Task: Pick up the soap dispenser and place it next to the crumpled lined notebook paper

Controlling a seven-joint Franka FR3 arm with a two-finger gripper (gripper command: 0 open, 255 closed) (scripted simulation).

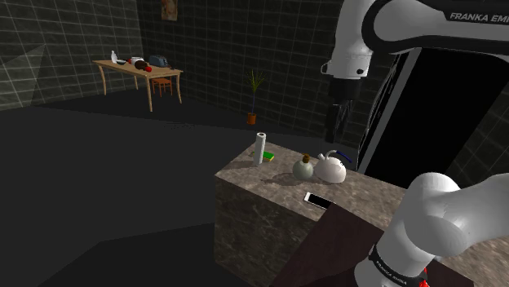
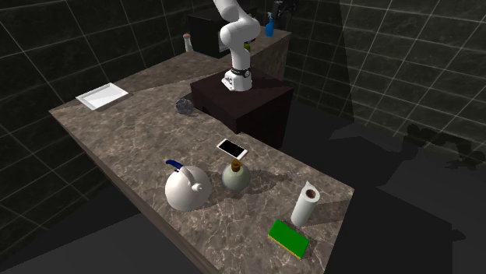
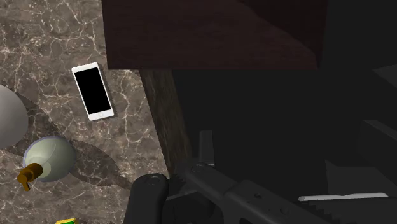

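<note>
Marbled stone desk (image 2: pixel 132 140), dark tiled room. Round pale-green soap dispenser (image 2: pixel 236 176) with brown pump stands upright just beside the white, blue-handled kettle (image 2: pixel 185 189), untouched. Black gripper (image 1: pixel 334 134) hangs high off to the side of the desk, likely staging descent; its opening cannot be told. Grey crumpled paper (image 2: pixel 185 107) lies well apart from the kettle.

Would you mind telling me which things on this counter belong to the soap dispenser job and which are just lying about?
For the job: soap dispenser, crumpled paper.

Just lying about: phone, white kettle, paper towel roll, green sponge, white tray, blue spray bottle.
</note>
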